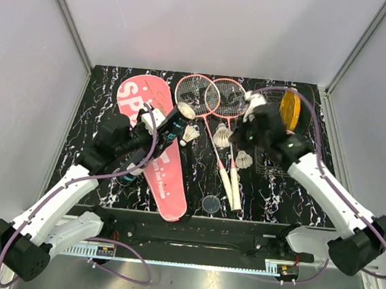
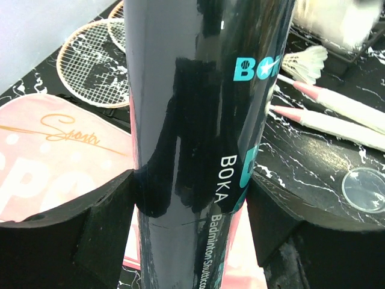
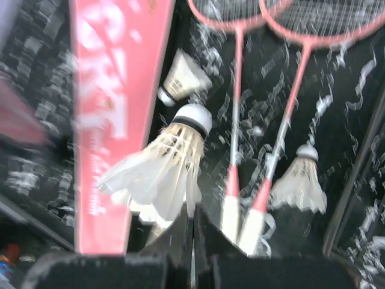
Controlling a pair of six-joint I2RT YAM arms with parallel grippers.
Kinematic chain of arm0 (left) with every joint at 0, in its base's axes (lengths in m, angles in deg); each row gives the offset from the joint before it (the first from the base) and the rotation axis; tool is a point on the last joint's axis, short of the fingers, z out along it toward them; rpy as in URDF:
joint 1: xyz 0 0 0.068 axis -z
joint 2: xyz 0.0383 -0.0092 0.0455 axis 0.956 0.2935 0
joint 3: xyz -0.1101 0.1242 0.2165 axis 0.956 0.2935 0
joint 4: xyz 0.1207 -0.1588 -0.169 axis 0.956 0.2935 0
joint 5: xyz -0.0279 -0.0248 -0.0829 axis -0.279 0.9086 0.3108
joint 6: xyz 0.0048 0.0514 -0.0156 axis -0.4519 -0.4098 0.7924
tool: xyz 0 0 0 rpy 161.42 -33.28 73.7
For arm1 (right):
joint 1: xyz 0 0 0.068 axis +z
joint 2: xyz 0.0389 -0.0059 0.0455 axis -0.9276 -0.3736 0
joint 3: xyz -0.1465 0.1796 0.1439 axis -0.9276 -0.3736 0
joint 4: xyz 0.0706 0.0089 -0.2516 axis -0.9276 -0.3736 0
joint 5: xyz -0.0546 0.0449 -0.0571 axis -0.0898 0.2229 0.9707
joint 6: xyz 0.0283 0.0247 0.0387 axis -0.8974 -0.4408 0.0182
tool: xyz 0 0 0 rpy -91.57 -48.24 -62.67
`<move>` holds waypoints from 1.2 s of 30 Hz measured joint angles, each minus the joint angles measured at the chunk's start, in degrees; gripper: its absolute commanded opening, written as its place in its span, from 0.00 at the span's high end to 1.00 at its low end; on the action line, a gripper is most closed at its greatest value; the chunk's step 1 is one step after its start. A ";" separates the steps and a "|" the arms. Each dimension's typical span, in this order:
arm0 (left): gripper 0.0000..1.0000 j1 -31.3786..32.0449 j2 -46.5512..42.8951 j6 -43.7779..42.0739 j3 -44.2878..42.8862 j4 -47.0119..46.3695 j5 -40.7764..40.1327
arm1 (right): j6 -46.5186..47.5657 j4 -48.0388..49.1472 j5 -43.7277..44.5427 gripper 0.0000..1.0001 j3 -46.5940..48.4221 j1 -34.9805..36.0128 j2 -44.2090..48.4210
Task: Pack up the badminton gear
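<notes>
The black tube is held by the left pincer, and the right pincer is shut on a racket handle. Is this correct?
Not fully. The left pincer does hold the black tube, but the right pincer is shut on the feathers of a white shuttlecock, not on a racket handle. The right wrist view shows this.

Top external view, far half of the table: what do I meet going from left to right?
pink cover → racket nearer the cover → racket nearer the disc → yellow disc
</notes>
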State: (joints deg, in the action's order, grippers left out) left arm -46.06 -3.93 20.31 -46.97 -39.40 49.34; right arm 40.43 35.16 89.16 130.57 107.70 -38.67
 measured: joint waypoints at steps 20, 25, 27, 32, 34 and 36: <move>1.00 1.01 -6.62 -11.02 8.41 -0.87 12.48 | 2.62 -29.57 -44.96 1.00 34.45 -8.90 -13.20; 1.00 1.01 -7.65 -12.04 8.48 -1.11 14.62 | 3.63 -31.36 -45.31 1.00 33.83 -8.90 -12.98; 1.00 1.01 -7.63 -12.26 8.48 -1.27 15.61 | 3.80 -31.45 -46.03 1.00 33.75 -8.90 -13.03; 1.00 1.01 -7.67 -12.52 8.48 -1.42 17.66 | 3.50 -30.42 -46.71 0.96 33.81 -8.90 -14.08; 1.00 1.01 -7.76 -12.52 8.48 -1.42 18.12 | 3.28 -29.94 -46.66 0.87 33.90 -8.90 -15.08; 1.00 1.01 -7.98 -12.50 8.50 -1.40 18.34 | 2.89 -29.77 -46.45 0.79 34.05 -8.90 -16.41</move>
State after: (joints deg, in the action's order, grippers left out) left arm -45.05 -11.91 7.81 -38.47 -40.80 67.67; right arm 43.32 5.39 42.72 164.62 98.80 -55.09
